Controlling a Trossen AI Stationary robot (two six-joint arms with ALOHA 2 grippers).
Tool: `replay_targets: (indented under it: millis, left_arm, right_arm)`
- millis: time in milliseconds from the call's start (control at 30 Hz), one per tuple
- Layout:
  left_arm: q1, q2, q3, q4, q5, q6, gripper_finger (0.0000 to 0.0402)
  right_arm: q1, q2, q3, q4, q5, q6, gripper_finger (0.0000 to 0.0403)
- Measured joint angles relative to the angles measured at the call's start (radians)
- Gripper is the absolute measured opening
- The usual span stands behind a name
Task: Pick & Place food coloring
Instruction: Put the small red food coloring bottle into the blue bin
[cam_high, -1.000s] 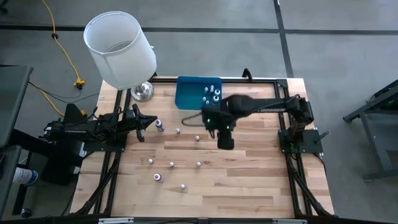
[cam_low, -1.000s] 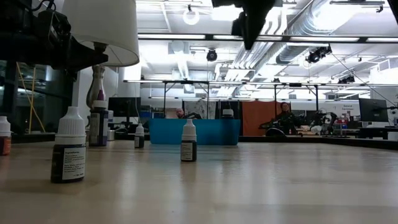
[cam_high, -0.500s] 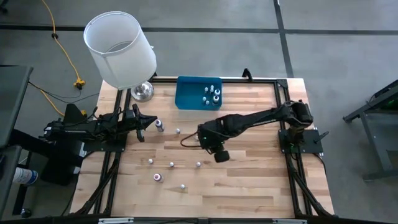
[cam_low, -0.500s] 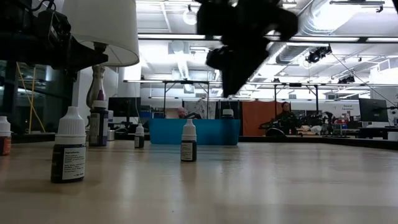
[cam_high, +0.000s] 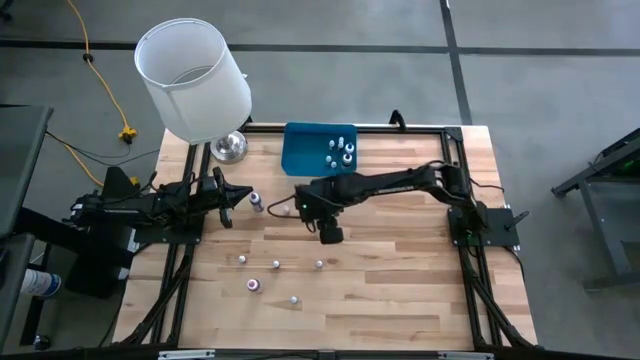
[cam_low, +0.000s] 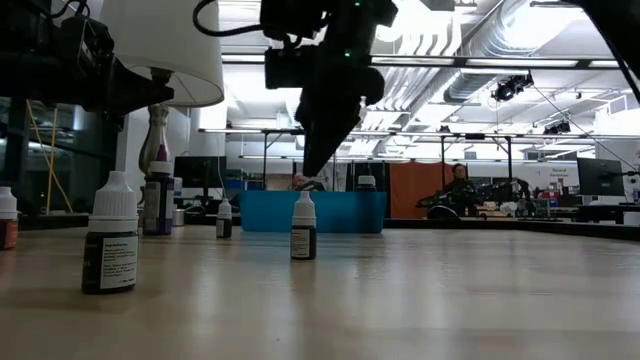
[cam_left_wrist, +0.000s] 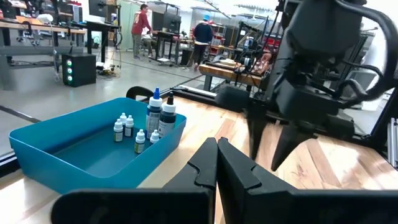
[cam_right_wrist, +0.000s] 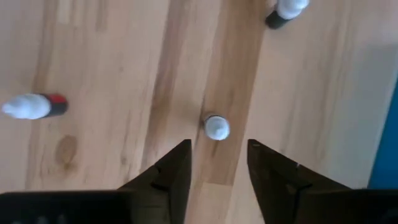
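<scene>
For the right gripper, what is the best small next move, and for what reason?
Probably a straight descent. In the right wrist view the right gripper is open, and a white-capped bottle stands upright on the table just ahead of the gap between its fingers, so lowering with a slight forward shift should bring the fingers around it. The left gripper waits shut at the table's left side.

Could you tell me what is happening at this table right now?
The right gripper hangs open above a small white-capped dropper bottle standing on the wooden table. Several such bottles already stand in the blue plastic tray; others are scattered on the table. The left gripper waits shut at the table's left edge.
</scene>
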Motion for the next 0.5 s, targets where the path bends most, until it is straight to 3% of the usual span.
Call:
replay_targets:
  millis: [300,500]
  left_arm:
    - [0.0,0.0,0.0,0.0,0.0,0.0,0.0]
    - [0.0,0.0,0.0,0.0,0.0,0.0,0.0]
  right_arm:
    - [-0.016,0.063,0.008,0.017,-0.027,0.004,0.0234]
    - [-0.017,0.095,0.008,0.06,-0.016,0.003,0.0247]
